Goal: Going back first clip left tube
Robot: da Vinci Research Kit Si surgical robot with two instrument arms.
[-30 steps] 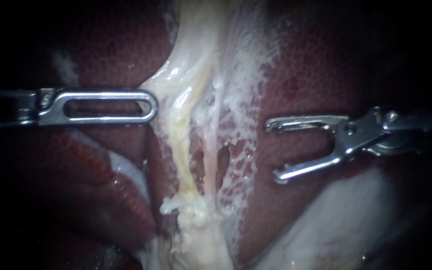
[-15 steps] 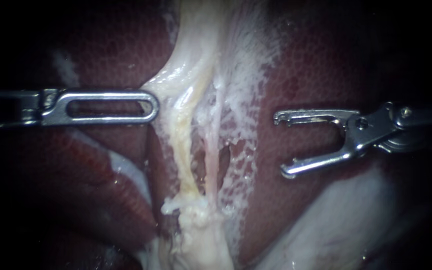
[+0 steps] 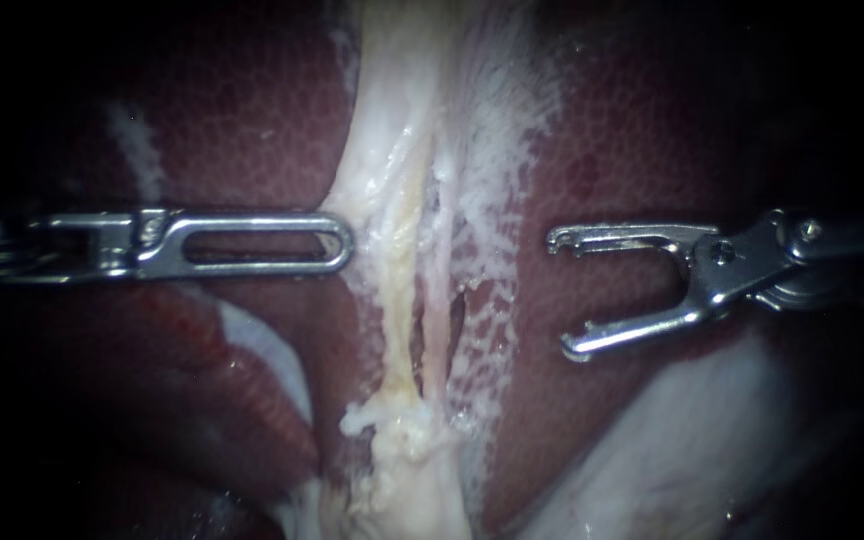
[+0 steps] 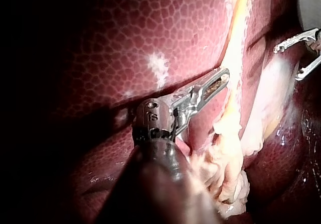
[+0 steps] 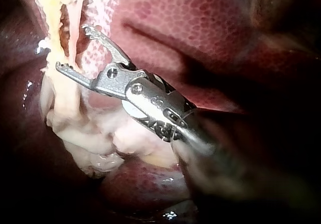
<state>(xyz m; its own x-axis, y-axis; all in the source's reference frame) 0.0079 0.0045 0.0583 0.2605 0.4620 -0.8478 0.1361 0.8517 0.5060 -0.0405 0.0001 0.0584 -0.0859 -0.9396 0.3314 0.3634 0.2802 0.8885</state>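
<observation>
1. My right instrument (image 3: 560, 295): jaws wide apart and empty, over the liver (image 3: 642, 130), apart from the tubes.
2. My left instrument (image 3: 337, 243): tip against the pale strand's edge; I cannot tell whether it grips.
3. The left tube (image 3: 399, 300) lies between the instruments; I see no clip on it.
4. I judge it soft, wet, slippery and easily torn. Take it squarely across its bare mid-span.

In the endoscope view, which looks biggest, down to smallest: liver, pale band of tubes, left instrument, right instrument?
1. liver
2. pale band of tubes
3. left instrument and right instrument: too alike to rank
</observation>
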